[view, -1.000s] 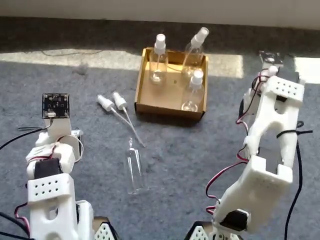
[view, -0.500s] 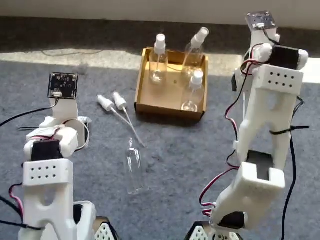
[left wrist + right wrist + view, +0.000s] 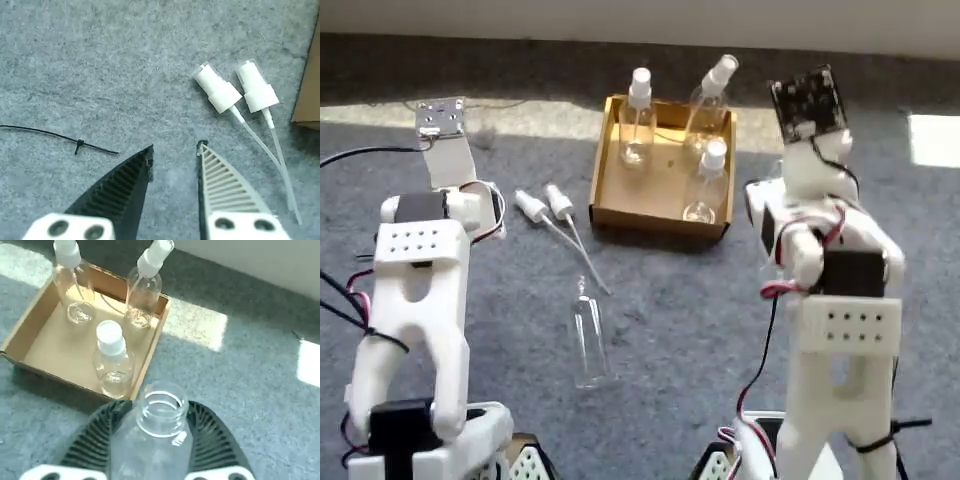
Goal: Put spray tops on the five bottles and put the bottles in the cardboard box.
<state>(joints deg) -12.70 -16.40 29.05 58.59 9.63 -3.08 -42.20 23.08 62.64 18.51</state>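
Left wrist view: the left jaws hang open and empty over the table, the 2 loose spray tops just ahead beside the pale finger, heads farthest, tubes slanting back. A bare bottle lies flat mid-table. The cardboard box holds 3 capped bottles. The right jaws grip the 5th bottle upright, neck uncapped; the left arm is far nearer the tops.

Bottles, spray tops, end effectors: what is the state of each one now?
Boxed bottles, capped, inside cardboard box.
Lying bottle, uncapped, on carpet.
Held bottle, uncapped, gripped.
Spray tops, loose on carpet.
Left end effector, open, empty.
Right end effector, shut on held bottle.
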